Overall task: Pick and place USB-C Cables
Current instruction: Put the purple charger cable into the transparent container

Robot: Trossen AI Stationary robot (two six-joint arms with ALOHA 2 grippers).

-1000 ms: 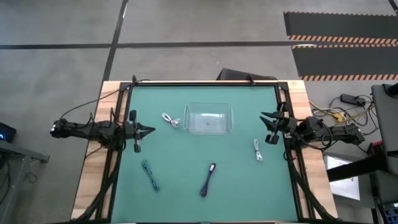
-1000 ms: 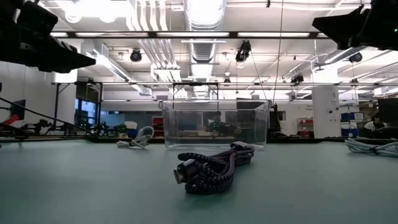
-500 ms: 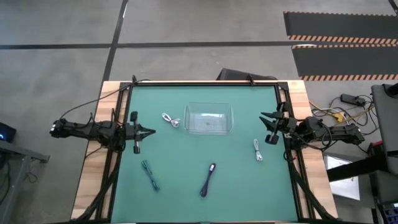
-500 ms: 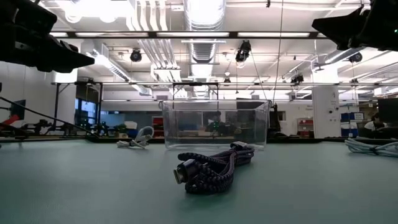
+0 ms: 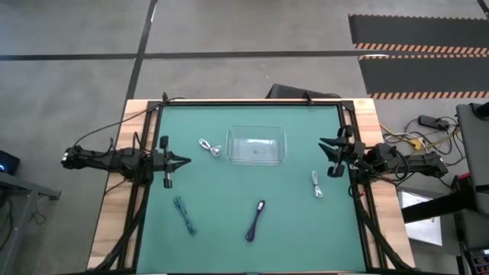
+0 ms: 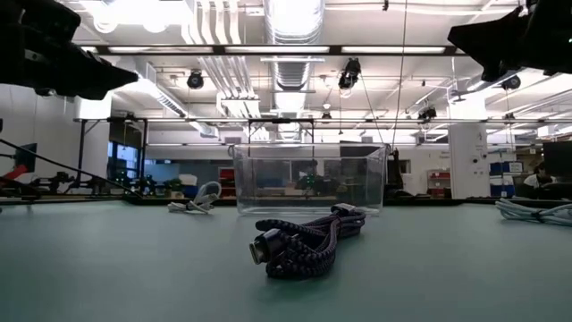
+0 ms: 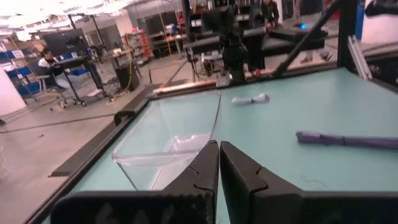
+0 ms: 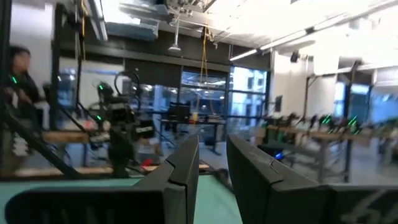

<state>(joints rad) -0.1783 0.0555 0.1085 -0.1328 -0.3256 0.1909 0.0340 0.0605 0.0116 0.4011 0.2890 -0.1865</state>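
The left gripper is hovering pressed together at the green desk's left edge. Teal-grey, white, black and white folded USB-C cables are lying around the clear plastic bin. The right gripper is waiting slightly parted, empty, at the right edge.

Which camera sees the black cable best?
The low view: the black cable lies closest, its braid and plug clear. The high view shows it whole but tiny. The left wrist view shows it sideways; the right wrist view misses it.

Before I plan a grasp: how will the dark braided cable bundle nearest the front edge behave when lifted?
The dark braided cable bundle is probably floppy: its folded loops lie slack on the green mat. It looks light, and its loops may sag or spread unless gripped mid-bundle.
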